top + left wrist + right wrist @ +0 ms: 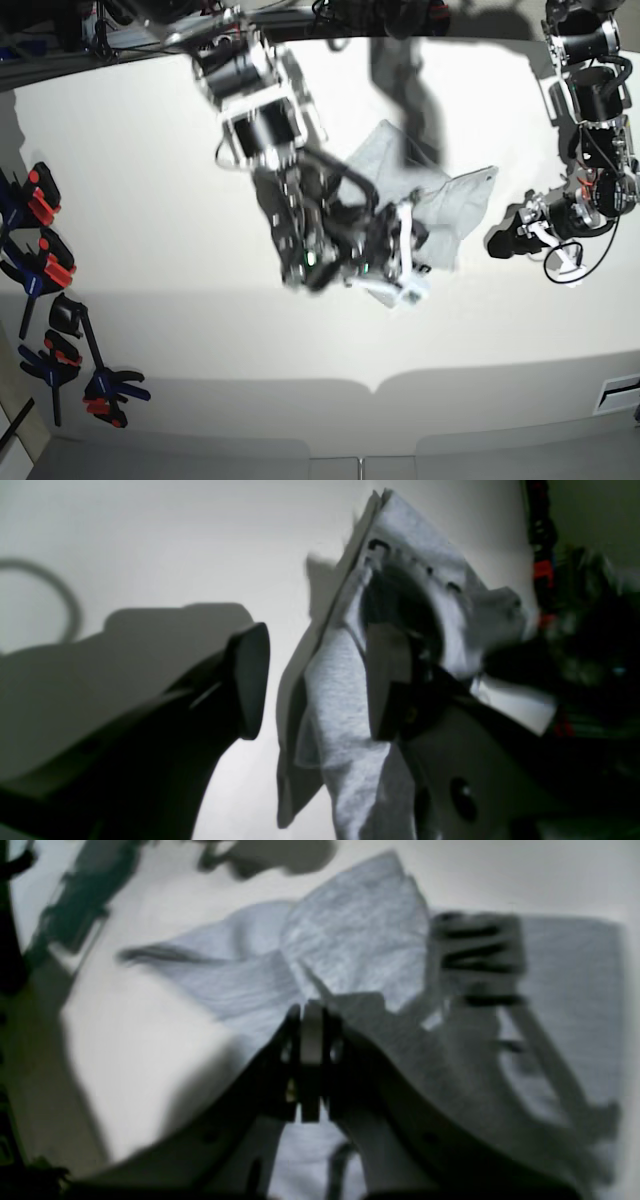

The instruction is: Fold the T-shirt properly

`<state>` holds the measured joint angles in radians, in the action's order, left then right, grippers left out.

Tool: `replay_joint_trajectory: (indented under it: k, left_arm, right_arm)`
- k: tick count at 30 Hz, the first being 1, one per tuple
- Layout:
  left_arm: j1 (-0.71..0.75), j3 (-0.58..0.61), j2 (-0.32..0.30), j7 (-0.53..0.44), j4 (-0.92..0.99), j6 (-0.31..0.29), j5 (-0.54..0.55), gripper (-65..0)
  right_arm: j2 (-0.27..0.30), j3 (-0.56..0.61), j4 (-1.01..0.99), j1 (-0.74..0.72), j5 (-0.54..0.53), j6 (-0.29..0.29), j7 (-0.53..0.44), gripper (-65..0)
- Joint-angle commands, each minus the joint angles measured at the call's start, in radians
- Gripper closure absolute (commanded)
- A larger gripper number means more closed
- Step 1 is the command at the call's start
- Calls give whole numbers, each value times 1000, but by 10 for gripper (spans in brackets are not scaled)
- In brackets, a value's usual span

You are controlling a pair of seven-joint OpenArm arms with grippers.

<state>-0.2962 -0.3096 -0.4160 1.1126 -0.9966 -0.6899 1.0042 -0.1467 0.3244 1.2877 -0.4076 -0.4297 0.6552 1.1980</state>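
Light heather-grey T-shirt (440, 205) lying crumpled near the middle of the white surface (150, 200), soft knit, bunched into angular folds and peaks. Finely flecked weave visible in the right wrist view, with black block lettering blurred past reading on one flattened panel. In the left wrist view, a raised ridge of cloth with a dark hollow, possibly the neck opening, though hard to be sure.

Right gripper (311, 1012) clenched, fingers pressed together at the edge of a fold in the T-shirt; too blurred to tell whether any cloth sits pinched between them. Matte black tips, pale grey housings behind, smeared by motion in the base view, where the arm covers much of the garment.

Left gripper (320, 680) released, fingers partly apart, one dark rounded pad standing over bare surface, the other close against the grey cloth; contact there cannot be made out. Seen in the base view off to the side of the T-shirt.

Black clamps with orange and blue grips (50, 300) lying along the surface's edge, well apart from the T-shirt. Shirt's full outline, sleeves and hem impossible to trace.
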Motion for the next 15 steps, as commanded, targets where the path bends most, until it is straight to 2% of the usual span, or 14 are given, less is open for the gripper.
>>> replay_joint_trajectory:
  k: [1, 4, 6, 10, 15]
  left_arm:
    - [-25, -5, -19, -14, -15, -8, 25, -291]
    - [-25, -5, -19, -14, -15, -8, 25, -291]
    - [-25, -5, -19, -14, -14, -8, 25, -291]
    - [-25, -5, -19, -14, -15, -8, 25, -291]
    - [-25, -5, -19, -14, -15, -8, 25, -291]
  right_arm:
    - [-10, -2, 72, 1, -58, 13, -11, 0]
    - [-6, -2, 239, 128, -153, 35, 40, 0]
    - [18, -2, 340, 206, -188, 42, 61, 0]
    - [76, -2, 481, 326, -181, 42, 60, 0]
    - [134, -2, 514, 381, -172, 42, 61, 0]
